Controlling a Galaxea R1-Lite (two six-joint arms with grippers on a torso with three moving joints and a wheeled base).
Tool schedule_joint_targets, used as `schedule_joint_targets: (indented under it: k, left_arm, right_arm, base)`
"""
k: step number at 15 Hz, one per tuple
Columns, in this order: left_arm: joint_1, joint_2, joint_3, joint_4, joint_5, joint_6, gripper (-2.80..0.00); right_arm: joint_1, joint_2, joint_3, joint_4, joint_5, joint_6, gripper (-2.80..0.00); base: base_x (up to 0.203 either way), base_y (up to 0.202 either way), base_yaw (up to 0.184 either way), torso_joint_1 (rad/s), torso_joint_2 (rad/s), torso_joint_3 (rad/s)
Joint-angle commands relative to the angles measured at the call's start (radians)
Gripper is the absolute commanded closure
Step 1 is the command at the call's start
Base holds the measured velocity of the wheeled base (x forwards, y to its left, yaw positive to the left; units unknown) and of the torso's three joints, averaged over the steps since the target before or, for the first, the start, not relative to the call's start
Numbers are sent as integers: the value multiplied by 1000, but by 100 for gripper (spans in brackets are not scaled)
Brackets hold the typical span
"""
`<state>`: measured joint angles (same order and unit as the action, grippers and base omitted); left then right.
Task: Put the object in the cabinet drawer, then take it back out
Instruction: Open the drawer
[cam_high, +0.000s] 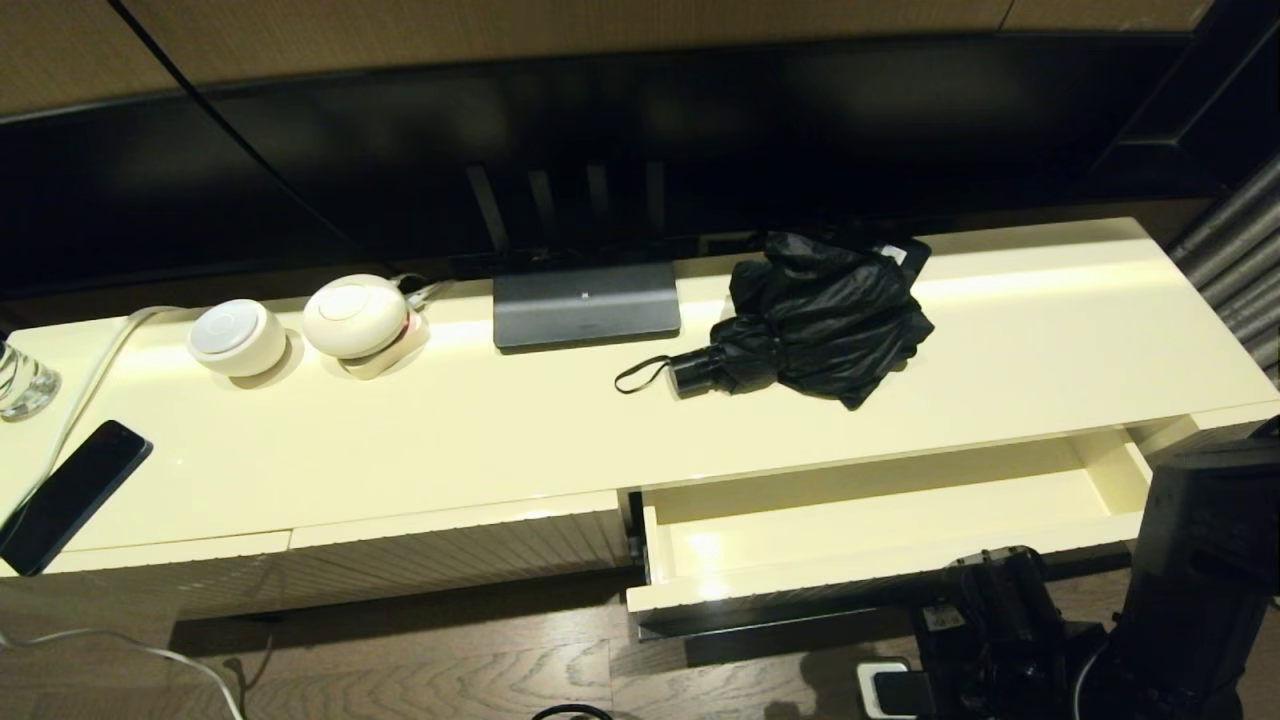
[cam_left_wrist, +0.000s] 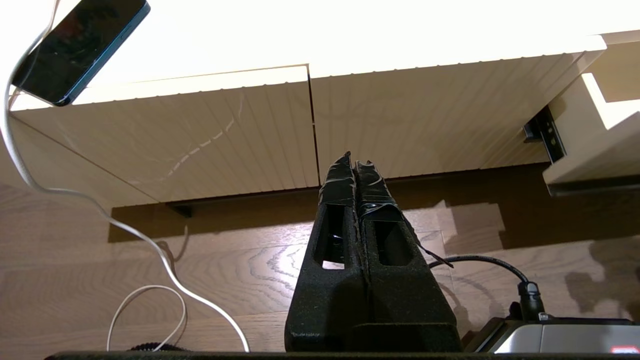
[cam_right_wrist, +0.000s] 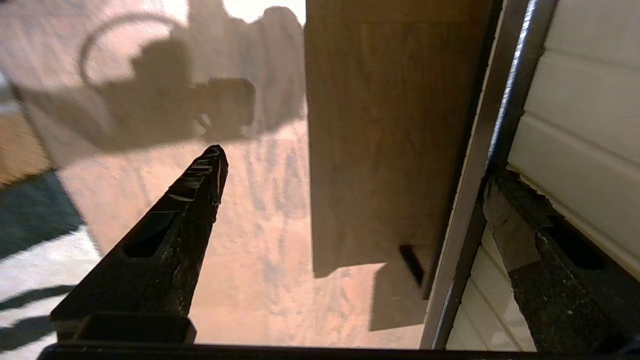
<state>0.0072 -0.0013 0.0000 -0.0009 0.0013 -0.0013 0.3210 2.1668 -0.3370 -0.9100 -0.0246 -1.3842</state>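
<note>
Black glossy umbrella (cam_high: 820, 315) looks light, floppy and slippery; the stiff handle (cam_high: 697, 370) at its eight o'clock seems safest. Right gripper (cam_right_wrist: 360, 200) jaws apart by the drawer (cam_high: 880, 515); left gripper (cam_left_wrist: 356, 162) together.

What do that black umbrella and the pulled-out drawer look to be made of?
The umbrella looks like thin synthetic cloth, probably nylon or polyester: its loose folds crumple and catch a soft sheen. Its handle seems hard plastic, smooth and dully glossy. The drawer looks like board with a cream lacquer or laminate: the inside mirrors a lamp glare. What lies under that coat cannot be told.
</note>
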Motion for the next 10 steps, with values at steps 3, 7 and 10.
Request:
schedule_joint_targets:
  k: [3,7,10]
  left_arm:
    - [0,1,3,0,0,0,0]
    - [0,1,3,-1,0,0,0]
    - [0,1,3,-1,0,0,0]
  right_arm:
    - [21,-16,98,-55,3,15,-280]
    - [45,-103,162,-64,3,48,-280]
    - [49,-199,165,-30,3,51,-280]
  base:
    - [0,0,0,0,0,0]
    - [0,0,0,0,0,0]
    - [0,0,0,0,0,0]
